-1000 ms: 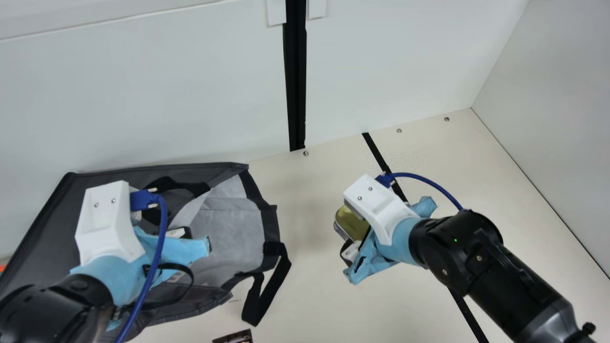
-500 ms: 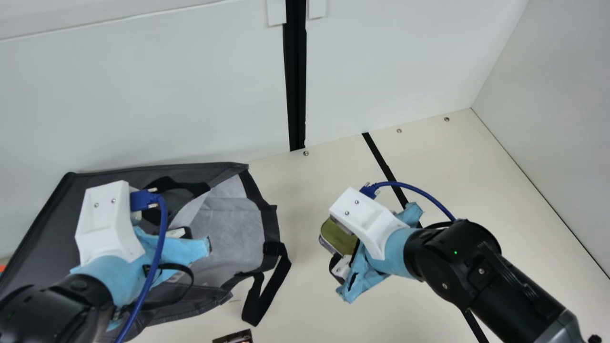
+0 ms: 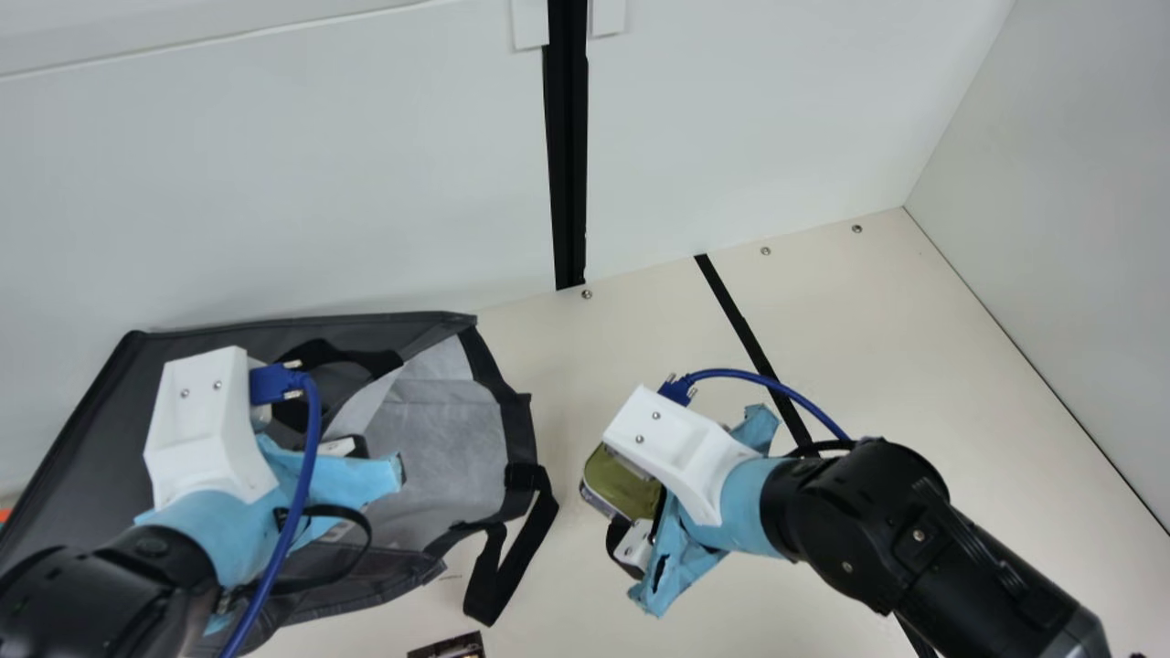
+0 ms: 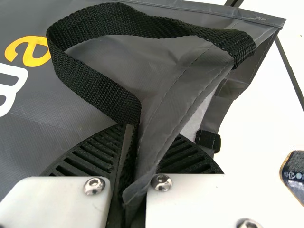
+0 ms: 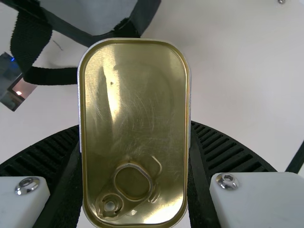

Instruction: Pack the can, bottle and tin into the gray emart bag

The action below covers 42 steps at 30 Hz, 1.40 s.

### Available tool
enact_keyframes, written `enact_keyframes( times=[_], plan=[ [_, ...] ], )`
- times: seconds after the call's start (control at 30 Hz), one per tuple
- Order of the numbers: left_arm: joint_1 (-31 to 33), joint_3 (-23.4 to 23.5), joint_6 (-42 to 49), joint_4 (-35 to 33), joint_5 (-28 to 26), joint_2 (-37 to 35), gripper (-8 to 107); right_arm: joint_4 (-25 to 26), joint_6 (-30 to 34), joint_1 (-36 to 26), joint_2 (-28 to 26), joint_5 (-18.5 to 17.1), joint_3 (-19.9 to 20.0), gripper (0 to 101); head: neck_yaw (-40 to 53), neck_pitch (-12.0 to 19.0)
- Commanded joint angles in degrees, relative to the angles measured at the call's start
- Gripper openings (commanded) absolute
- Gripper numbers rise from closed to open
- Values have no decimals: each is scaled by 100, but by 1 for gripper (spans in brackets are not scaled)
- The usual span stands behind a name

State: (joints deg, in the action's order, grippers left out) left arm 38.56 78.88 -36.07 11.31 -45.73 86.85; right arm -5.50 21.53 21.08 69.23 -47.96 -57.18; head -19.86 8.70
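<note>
Okay, so the left pincer is closed on the bag. In the main view, the bag's pale open inside is just beside that pincer, on the side toward the right pincer. The left wrist view gives the details: a pinched fold of gray fabric between fingers nearly together, plus a black handle looping out past the tips.

Right pincer's got the tin, squeezed by its two long sides, fingers spread about as wide as the tin. Main view's just the gold end poking out from under the camera mount, but the right wrist cam has the whole lid, pull ring and all. Tin's outside the bag, near its mouth; can't tell if it touches the bench. Oh, and some dark item lies between the pincers.
</note>
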Motion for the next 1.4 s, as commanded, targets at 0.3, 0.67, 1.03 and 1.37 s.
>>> enact_keyframes(
  times=[0.3, 0.67, 1.03, 1.37],
  plan=[
    [0, 0, 0, 0, 0, 0, 10, -595, 665, 101, 26, 265, 87, 0, -14, 130],
    [0, 0, 0, 0, 0, 0, 10, -1806, 1838, 122, 54, 756, 233, 0, -14, 130],
    [0, 0, 0, 0, 0, 0, 10, -3081, 3196, -1, 243, 1101, 249, 0, -14, 130],
    [0, 0, 0, 0, 0, 0, 10, -4029, 4263, -193, 561, 1200, 196, 0, -14, 130]
  ],
)
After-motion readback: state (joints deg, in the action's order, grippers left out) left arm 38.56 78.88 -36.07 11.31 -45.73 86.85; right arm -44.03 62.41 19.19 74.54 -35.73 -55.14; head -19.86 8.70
